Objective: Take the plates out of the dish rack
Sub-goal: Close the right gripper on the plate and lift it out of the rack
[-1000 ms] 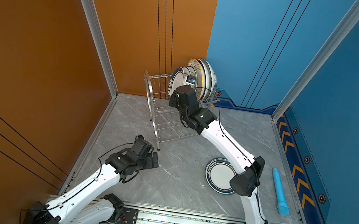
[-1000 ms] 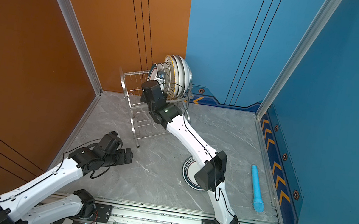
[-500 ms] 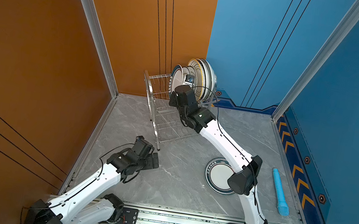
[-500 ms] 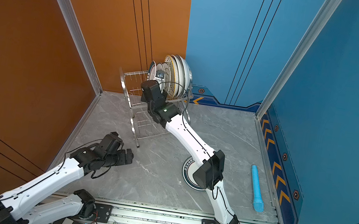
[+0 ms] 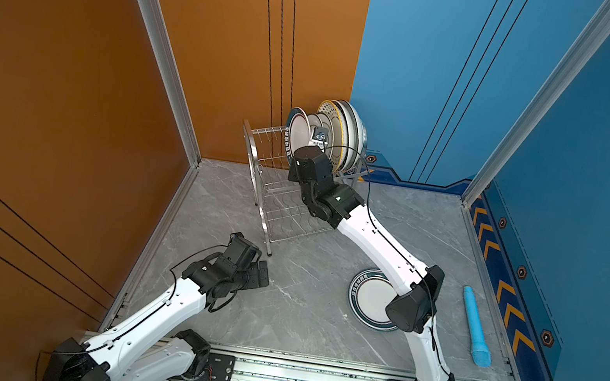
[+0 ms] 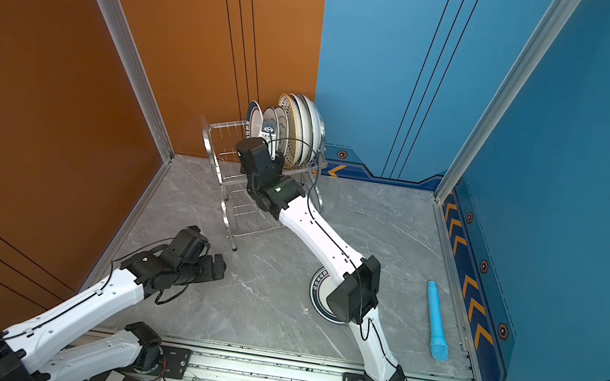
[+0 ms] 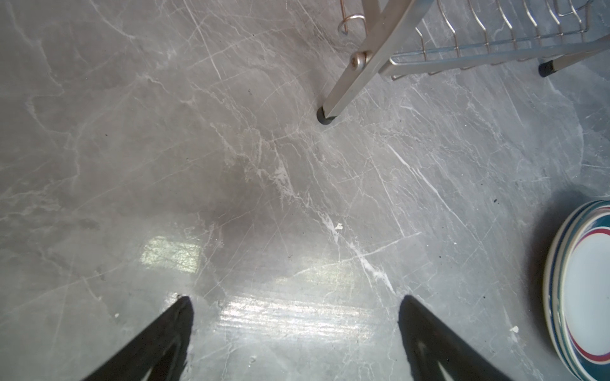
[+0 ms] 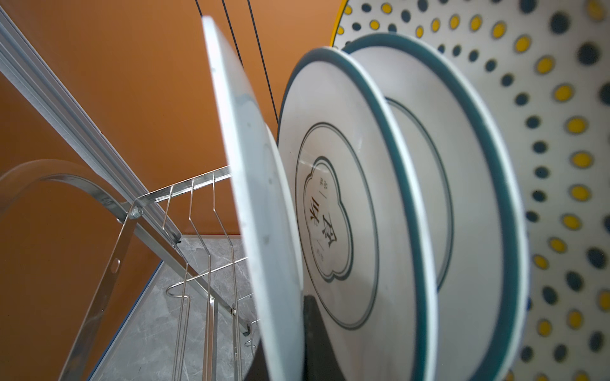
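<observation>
The dish rack (image 5: 273, 199) (image 6: 228, 188) stands at the back of the table, by the corner of the orange and blue walls. Several plates (image 5: 339, 131) (image 6: 298, 125) stand upright in its top tier. My right gripper (image 5: 312, 141) (image 6: 269, 133) (image 8: 284, 336) reaches up into them and is shut on the lower rim of the front plate (image 8: 260, 211), a white one seen edge-on, with a dark finger on each side. Behind it are teal-rimmed plates (image 8: 333, 204) and a black-and-yellow dotted plate (image 8: 561, 132). A small stack of plates (image 5: 370, 301) (image 6: 320, 298) (image 7: 587, 290) lies flat on the table. My left gripper (image 5: 262, 275) (image 6: 220, 267) (image 7: 295, 300) hovers open and empty near a rack leg (image 7: 343, 95).
A light blue cylinder (image 5: 475, 327) (image 6: 437, 322) lies near the table's right edge. Orange wall panels close the left and back, blue ones the right. The rack's lower tier (image 7: 488, 43) shows only bare divider wires. A metal rail (image 5: 308, 376) runs along the front.
The right gripper's jaws have closed onto the front plate's rim, and the gripper has shifted and turned slightly to the left with the plate. The left arm has not moved.
</observation>
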Available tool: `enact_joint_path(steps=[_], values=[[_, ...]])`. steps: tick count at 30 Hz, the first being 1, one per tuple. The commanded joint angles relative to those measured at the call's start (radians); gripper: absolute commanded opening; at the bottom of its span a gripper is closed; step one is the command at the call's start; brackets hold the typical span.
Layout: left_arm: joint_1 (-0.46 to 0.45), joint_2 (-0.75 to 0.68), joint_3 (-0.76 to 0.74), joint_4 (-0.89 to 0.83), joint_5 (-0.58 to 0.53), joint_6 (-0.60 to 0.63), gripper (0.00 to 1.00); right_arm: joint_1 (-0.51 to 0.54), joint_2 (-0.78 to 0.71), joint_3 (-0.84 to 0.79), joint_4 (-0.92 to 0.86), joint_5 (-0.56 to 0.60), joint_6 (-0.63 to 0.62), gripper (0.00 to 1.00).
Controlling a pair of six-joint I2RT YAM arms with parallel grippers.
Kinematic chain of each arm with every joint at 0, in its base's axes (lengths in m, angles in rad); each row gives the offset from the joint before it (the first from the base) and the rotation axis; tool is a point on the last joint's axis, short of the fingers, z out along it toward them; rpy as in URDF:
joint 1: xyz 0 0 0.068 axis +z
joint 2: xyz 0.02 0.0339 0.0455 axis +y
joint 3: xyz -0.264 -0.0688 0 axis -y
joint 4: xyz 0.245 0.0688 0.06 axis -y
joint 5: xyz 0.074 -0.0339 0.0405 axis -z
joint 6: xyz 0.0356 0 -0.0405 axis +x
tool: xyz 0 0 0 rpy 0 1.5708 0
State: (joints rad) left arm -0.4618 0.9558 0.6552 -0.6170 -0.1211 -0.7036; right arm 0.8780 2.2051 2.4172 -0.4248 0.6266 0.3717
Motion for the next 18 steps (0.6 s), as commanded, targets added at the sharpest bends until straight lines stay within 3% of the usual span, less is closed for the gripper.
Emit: enact_joint_path(steps=[1,11,18], values=[[0.012,-0.021,-0.014,0.003,0.011,0.007,0.98,0.051,0.001,0.010,0.100,-0.037,-0.075,0.04],[0.025,-0.076,-0.028,0.003,-0.003,-0.016,0.98,0.094,-0.043,-0.011,0.255,0.037,-0.209,0.02],[0.025,-0.108,-0.044,0.003,-0.035,-0.060,0.98,0.132,-0.084,-0.015,0.366,0.100,-0.370,0.02]])
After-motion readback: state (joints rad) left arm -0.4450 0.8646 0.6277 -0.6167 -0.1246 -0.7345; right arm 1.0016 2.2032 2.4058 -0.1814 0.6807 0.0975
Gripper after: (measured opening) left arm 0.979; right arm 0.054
